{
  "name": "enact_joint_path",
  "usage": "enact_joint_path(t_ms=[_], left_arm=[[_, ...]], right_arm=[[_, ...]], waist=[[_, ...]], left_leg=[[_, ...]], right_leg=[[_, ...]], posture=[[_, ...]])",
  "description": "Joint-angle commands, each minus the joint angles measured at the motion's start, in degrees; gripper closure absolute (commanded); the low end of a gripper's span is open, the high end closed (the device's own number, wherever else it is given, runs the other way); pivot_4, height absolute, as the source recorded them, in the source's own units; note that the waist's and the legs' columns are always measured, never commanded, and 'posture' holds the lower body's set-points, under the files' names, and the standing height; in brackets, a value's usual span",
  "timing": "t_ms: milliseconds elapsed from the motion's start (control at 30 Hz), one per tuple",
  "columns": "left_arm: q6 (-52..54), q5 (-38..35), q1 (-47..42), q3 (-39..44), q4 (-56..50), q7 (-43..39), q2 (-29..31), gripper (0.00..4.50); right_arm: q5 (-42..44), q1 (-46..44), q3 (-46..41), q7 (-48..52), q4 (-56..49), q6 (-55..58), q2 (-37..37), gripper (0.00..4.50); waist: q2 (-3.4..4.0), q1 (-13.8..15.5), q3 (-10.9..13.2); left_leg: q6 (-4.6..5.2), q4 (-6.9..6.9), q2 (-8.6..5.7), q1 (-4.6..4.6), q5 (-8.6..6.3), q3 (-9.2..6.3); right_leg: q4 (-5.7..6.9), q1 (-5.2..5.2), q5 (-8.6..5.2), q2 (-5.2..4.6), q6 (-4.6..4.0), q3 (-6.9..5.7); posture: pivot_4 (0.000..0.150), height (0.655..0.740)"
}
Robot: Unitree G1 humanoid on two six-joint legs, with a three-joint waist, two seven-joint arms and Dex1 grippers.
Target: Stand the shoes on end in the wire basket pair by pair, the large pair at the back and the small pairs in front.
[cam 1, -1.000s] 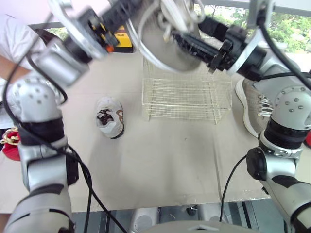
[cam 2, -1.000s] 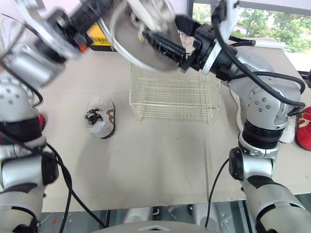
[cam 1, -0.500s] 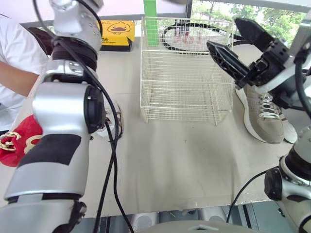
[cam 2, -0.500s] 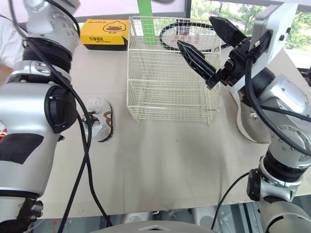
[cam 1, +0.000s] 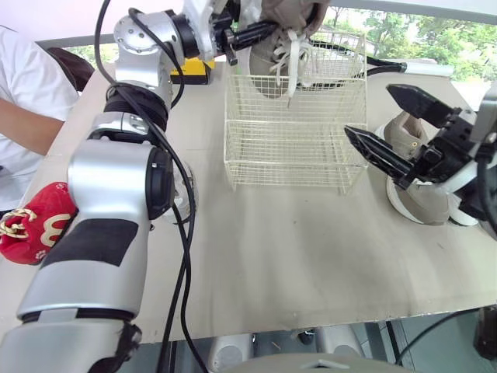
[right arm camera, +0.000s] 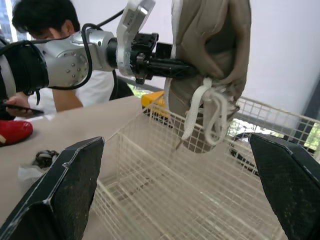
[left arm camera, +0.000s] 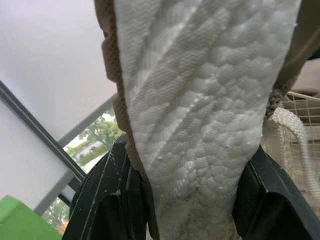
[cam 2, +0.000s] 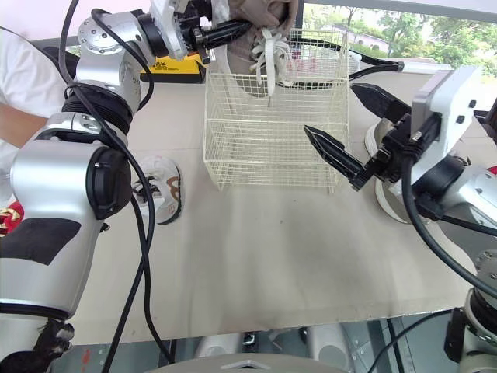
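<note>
Left jaws clamp the large shoe toe-down over the basket.

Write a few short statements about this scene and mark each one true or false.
1. The left hand holds a large beige shoe above the wire basket. True.
2. The right hand is shut on the other large shoe. False: it is open, and that shoe lies on the table.
3. The small shoe stands inside the basket. False: it lies on the table, to the left of the basket.
4. The laces of the held shoe hang loose. True.
</note>
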Motion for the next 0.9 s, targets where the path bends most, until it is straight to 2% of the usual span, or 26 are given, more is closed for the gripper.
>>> enact_joint_path(t_ms=[33,233,333,400,433,567,733,900], left_arm=[[2.4,3.3,-0.6,-0.3,0.2,-0.9,1.4,2.79],[3.1,8.4,0.2,-1.9,0.5,2.3,3.8,2.79],[3.1,8.2,-0.1,-0.5,0.4,2.4,4.2,1.25],[4.3,7.0,-0.4,1.4,0.1,-0.3,4.8,0.25],[5.1,6.1,-0.6,2.3,-0.1,-1.8,5.1,0.02],[9.5,3.1,-0.8,5.7,-1.0,-7.6,6.5,0.02],[13.3,1.5,1.0,7.0,-3.4,-14.7,8.6,0.02],[21.8,-3.5,5.2,9.2,-11.3,-21.4,10.5,0.02]], right_arm=[[1.2,0.9,-1.9,0.2,-0.6,-2.7,-1.8,0.00],[2.7,2.7,-1.6,-1.2,-0.6,-4.3,-3.4,0.00],[3.8,2.9,-1.2,-1.6,-0.4,-4.9,-4.2,0.00],[4.7,0.9,-1.2,-3.4,2.0,-5.1,-4.2,0.00],[5.0,0.3,-1.1,-3.5,2.7,-5.1,-4.6,0.00],[6.5,-0.6,-2.2,-0.9,6.2,-4.9,-7.7,0.00],[7.7,-1.0,-4.4,9.2,13.9,-3.7,-15.6,0.00],[2.5,0.2,-4.4,17.9,21.3,-4.8,-21.2,0.00]], waist=[[-0.03,-0.1,0.0],[-0.07,-0.7,-0.1],[-0.07,-0.9,-0.1],[-0.08,-0.9,-0.1],[-0.09,-1.0,-0.1],[-0.09,-0.4,-0.1],[-0.09,0.0,-0.1],[-0.10,-0.2,-0.1]], left_leg=[[0.00,0.00,0.00,0.00,0.00,-0.02],[0.00,0.07,0.00,0.15,0.00,0.01],[0.00,0.07,0.00,0.29,0.00,0.01],[0.00,0.07,0.01,0.36,0.00,0.03],[0.00,0.07,0.02,0.36,0.00,0.03],[-0.01,0.09,0.03,0.15,0.00,0.15],[0.12,0.23,0.00,-0.12,-0.07,0.10],[0.25,0.41,0.01,-0.14,-0.15,0.12]], right_leg=[[0.02,0.00,0.00,0.00,0.00,-0.01],[0.23,0.00,-0.01,0.01,0.01,0.18],[0.38,-0.01,-0.02,0.04,0.03,0.31],[0.45,-0.01,-0.09,0.07,0.12,0.37],[0.47,-0.01,-0.08,0.09,0.11,0.37],[0.40,-0.11,-0.02,0.08,0.02,0.26],[0.24,-0.16,-0.09,0.02,0.12,0.18],[0.23,-0.12,-0.10,0.01,0.13,0.19]], posture=[[0.150,0.7400],[0.150,0.7400],[0.150,0.7400],[0.150,0.7400],[0.150,0.7400],[0.150,0.7400],[0.150,0.7400],[0.150,0.7400]])
